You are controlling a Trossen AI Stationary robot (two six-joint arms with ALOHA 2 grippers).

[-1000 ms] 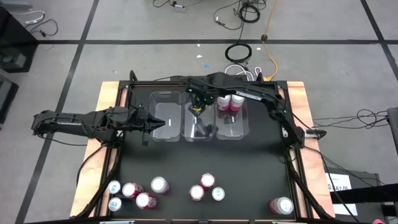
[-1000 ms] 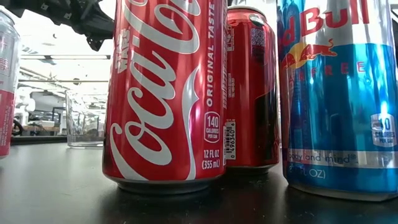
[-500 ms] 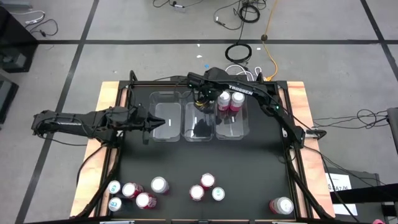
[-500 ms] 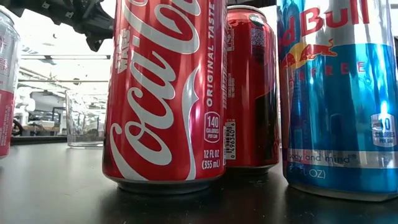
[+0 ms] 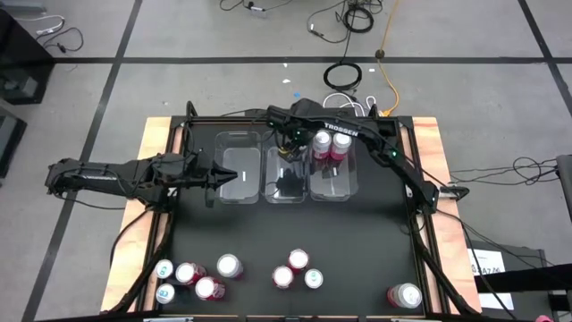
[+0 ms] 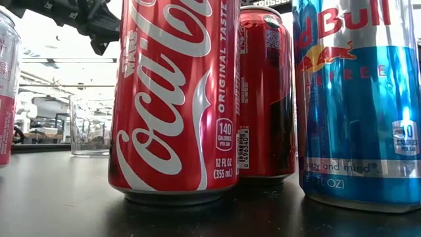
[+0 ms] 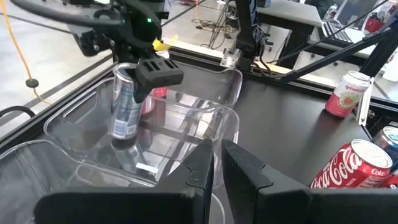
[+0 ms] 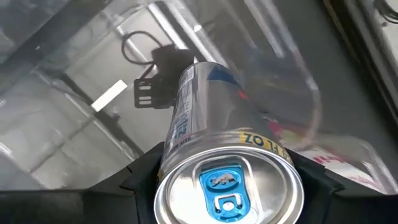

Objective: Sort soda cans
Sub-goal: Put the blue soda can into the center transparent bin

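Gripping a blue can by its sides, the right end effector holds it inside the middle clear bin, upper centre of the high view. The left end effector waits left of the bins, fingers together. Other cans stand along the worktop's lower edge.

From the level camera I cannot see past three tall cans crowding the lens: a red Coca-Cola can, a second red can half hidden behind it, and a blue and silver Red Bull can, the first and last cut off at the top edge. A pink and white can is sliced by the left edge. From overhead, the right pincer hides the slim blue and silver can it carries. On my right wrist camera, that can's top rim is cropped.
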